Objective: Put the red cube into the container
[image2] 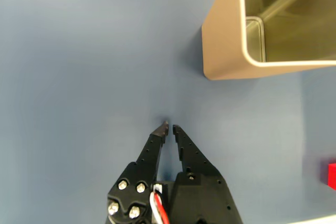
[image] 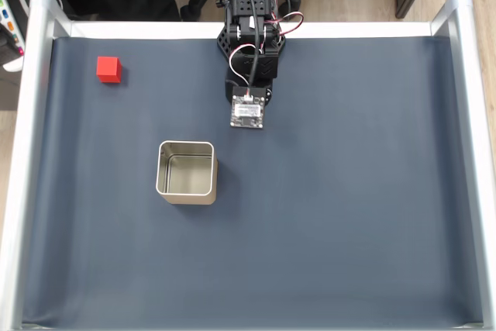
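Observation:
The red cube (image: 108, 69) lies on the dark mat near the back left corner in the fixed view. In the wrist view a sliver of the cube (image2: 331, 176) shows at the right edge. The container (image: 186, 172), a square silver tin standing open side up with nothing inside, is left of the mat's centre. Its corner (image2: 231, 51) fills the wrist view's upper right. My arm (image: 252, 36) is folded at the back centre. My gripper (image2: 169, 126) is shut with nothing between its fingers, low over bare mat, apart from both the tin and the cube.
Silver rails run along the table's left side (image: 29, 153) and right side (image: 473, 153), and a white edge (image: 155, 29) runs along the back. The dark blue mat (image: 333, 215) lies bare to the right of the tin and in front of it.

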`<state>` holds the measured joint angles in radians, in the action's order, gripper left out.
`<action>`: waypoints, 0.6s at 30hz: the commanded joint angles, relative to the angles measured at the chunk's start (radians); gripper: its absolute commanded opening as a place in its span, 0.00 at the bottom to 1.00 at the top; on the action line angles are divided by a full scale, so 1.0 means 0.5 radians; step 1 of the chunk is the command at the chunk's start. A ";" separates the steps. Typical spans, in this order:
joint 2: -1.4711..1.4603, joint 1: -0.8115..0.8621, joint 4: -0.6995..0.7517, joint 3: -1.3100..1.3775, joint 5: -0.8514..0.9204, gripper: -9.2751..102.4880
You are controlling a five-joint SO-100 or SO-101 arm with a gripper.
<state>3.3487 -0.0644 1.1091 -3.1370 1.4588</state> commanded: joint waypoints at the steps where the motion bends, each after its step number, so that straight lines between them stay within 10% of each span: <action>1: -0.003 0.025 -0.166 0.012 -0.031 0.08; 18: -0.408 0.104 -0.715 0.350 -0.083 0.08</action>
<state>3.1723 -0.0230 0.7701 -3.0465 1.4297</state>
